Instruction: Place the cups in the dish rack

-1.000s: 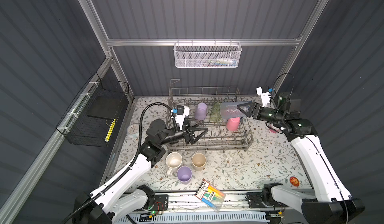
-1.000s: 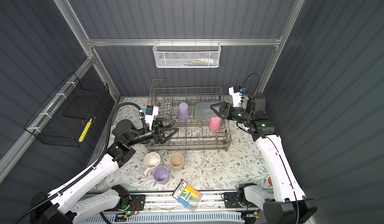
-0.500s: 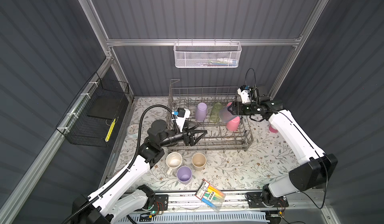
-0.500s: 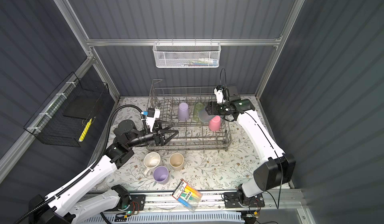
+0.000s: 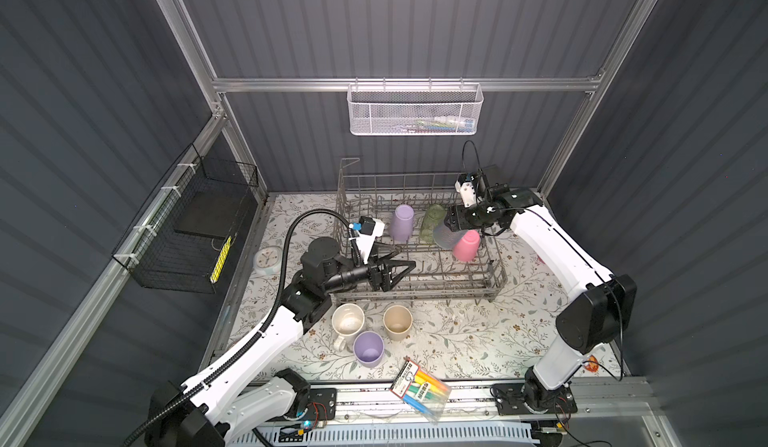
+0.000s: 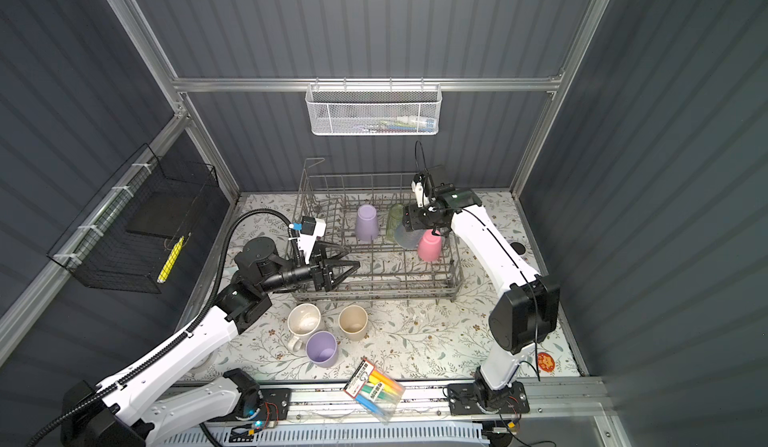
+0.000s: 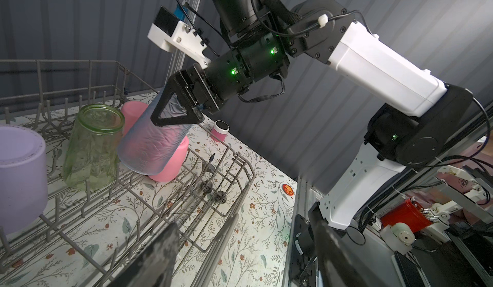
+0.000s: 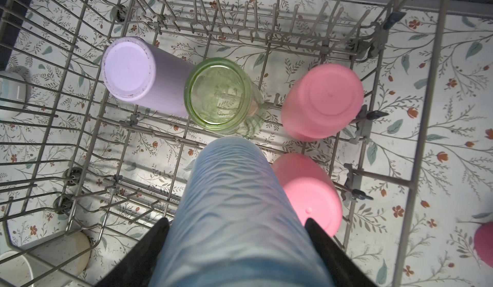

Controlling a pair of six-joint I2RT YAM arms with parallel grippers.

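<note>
**Top views.** Compared against a second ago: found the right gripper [image 5: 445,228] brought in from beyond the right end of the large grey metal wire dish rack [image 5: 436,293] to a spot over its right half. Found the translucent blue ribbed plastic cup [image 5: 444,238] turned from level to tilted, mouth down. Found the left gripper [image 5: 403,263] shifted slightly further over the rack's front left part.

Noted the right arm folded, elbow raised before the rack's right end, jaws pinching the blue cup near its base. Noted the left arm stretched low across the rack's left wall, jaws spread, nothing between.

Counted upside down inside the rack: lilac tapered plastic cup [image 5: 402,222], translucent green ribbed tumbler [image 5: 432,222], two pink tapered plastic cups [image 5: 466,245], with the blue cup between the tumbler and the front pink one. Counted upright before the rack's front rail: cream handled mug [image 5: 348,323], beige round cup [image 5: 397,322], second lilac cup [image 5: 368,348]. Noted further out a flat clear pack of coloured markers [image 5: 420,389].

**Left wrist view.** Saw a black triangular finger [image 7: 173,111] pressed on the blue cup [image 7: 152,144], rim low over the rack's tines and close beside the green tumbler [image 7: 93,144]; contact not determinable.

**Right wrist view.** Saw the blue cup [image 8: 240,205] clamped between both dark fingers [image 8: 328,248]. Saw the pink cup [image 8: 309,189] just beside it and a second pink cup [image 8: 322,101] behind, at the rack's right end.
</note>
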